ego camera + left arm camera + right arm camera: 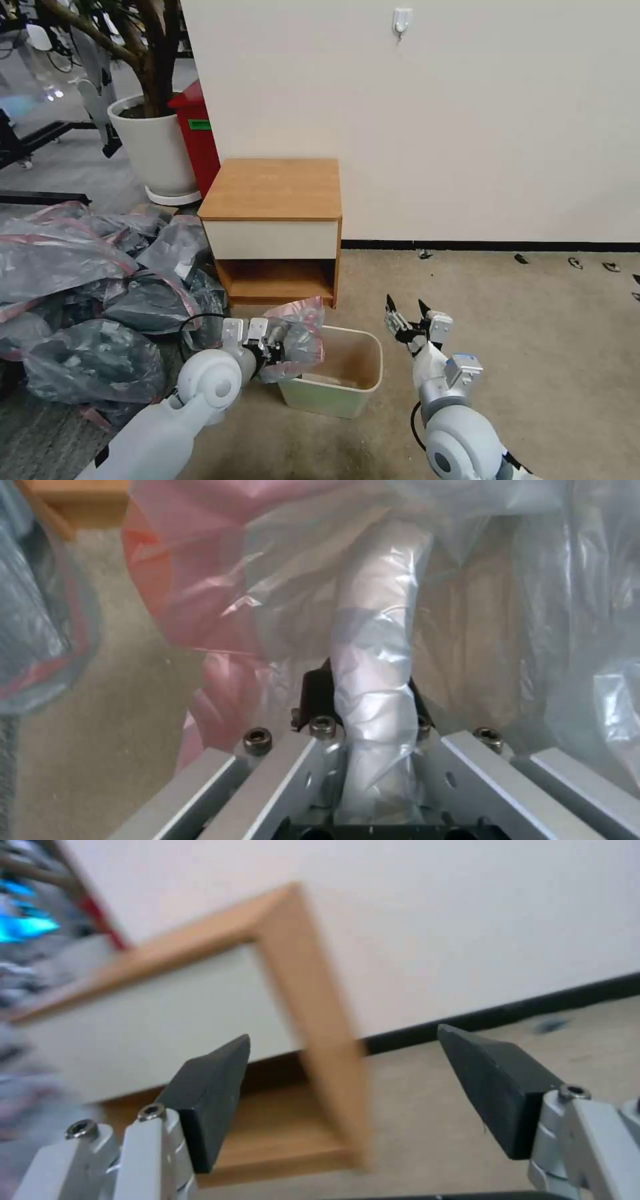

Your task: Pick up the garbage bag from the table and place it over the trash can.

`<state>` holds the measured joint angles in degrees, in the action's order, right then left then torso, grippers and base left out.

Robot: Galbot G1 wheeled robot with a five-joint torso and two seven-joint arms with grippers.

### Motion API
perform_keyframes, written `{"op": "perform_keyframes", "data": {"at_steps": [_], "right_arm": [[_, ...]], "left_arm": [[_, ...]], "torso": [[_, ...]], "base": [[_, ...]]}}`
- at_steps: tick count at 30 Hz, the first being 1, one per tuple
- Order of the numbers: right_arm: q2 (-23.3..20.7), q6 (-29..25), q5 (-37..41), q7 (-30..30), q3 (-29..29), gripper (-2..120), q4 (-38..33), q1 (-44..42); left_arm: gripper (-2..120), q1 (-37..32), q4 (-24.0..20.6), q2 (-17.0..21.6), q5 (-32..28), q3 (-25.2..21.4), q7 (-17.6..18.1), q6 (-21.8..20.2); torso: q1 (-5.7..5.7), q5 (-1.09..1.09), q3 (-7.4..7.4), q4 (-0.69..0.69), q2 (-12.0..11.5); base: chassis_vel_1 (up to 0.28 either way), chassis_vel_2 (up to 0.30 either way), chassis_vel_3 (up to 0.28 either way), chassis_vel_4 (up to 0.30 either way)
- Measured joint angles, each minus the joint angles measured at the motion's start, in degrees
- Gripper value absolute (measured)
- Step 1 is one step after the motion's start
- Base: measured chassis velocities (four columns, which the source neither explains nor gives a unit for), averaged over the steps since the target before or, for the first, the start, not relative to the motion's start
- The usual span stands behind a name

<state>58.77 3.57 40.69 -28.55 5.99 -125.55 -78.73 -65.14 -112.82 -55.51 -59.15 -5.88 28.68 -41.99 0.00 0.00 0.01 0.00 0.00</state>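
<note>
The garbage bag (301, 333), crinkly grey plastic with a pink band, hangs bunched over the left rim of the cream trash can (347, 390) on the floor. My left gripper (265, 341) is shut on it. In the left wrist view a twisted strand of the bag (373, 630) runs between that gripper's (370, 715) black pads (312, 695). My right gripper (407, 308) stands open in the air just right of the trash can, holding nothing. Its view looks past its spread fingers (207, 1100) at the table (167, 1005). The table (273, 190) stands behind the trash can, its top bare.
A big heap of grey-pink bags (87, 287) covers the floor at the left. A white plant pot (157, 147) and a tall red bin (200, 133) stand behind it, left of the table. Bare carpet (533, 333) stretches to the right, up to the wall.
</note>
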Motion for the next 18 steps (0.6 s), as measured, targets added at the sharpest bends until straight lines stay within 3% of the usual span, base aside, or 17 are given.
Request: {"op": "perform_keyframes", "data": {"at_steps": [2,4,5,8,12,18], "right_arm": [[-2.1,4.7,9.3,0.2,-0.1,76,-4.0,1.3],[-4.3,17.1,27.7,-2.7,0.5,78,-9.3,5.2],[-4.3,17.1,27.7,-2.7,0.5,78,-9.3,5.2],[-4.7,28.0,48.6,-10.5,0.8,86,-11.5,11.6],[-3.8,29.8,55.7,-13.9,-1.5,95,-9.1,17.0],[-0.5,29.6,62.5,-19.8,-5.4,96,-4.4,24.7]], "left_arm": [[3,-0.4,-0.4,0.4,1.7,-0.7,-1.5,0.6],[3,-1.0,-0.7,1.1,5.5,-1.3,-3.7,2.2],[3,-1.0,-0.7,1.1,5.5,-1.3,-3.7,2.2],[3,-2.4,-1.1,1.4,10.6,-2.3,-6.7,4.7],[3,-3.9,-1.7,1.6,14.8,-3.4,-9.8,6.8],[3,-7.0,-2.8,1.8,20.7,-6.0,-14.5,10.1]], "torso": [[0.00,-0.01,0.00,0.00,0.0],[0.00,0.00,0.00,0.00,0.0],[0.00,0.00,0.00,0.00,0.0],[0.00,0.00,0.00,0.00,0.0],[0.00,-0.01,0.00,-0.01,0.0],[0.00,-0.01,0.00,0.01,0.0]], "base": [[0.000,0.000,0.000,0.000],[0.000,0.000,0.000,0.000],[0.000,0.000,0.000,0.000],[0.000,0.000,0.000,0.000],[0.000,0.000,0.000,0.000],[0.000,0.000,0.000,0.000]]}}
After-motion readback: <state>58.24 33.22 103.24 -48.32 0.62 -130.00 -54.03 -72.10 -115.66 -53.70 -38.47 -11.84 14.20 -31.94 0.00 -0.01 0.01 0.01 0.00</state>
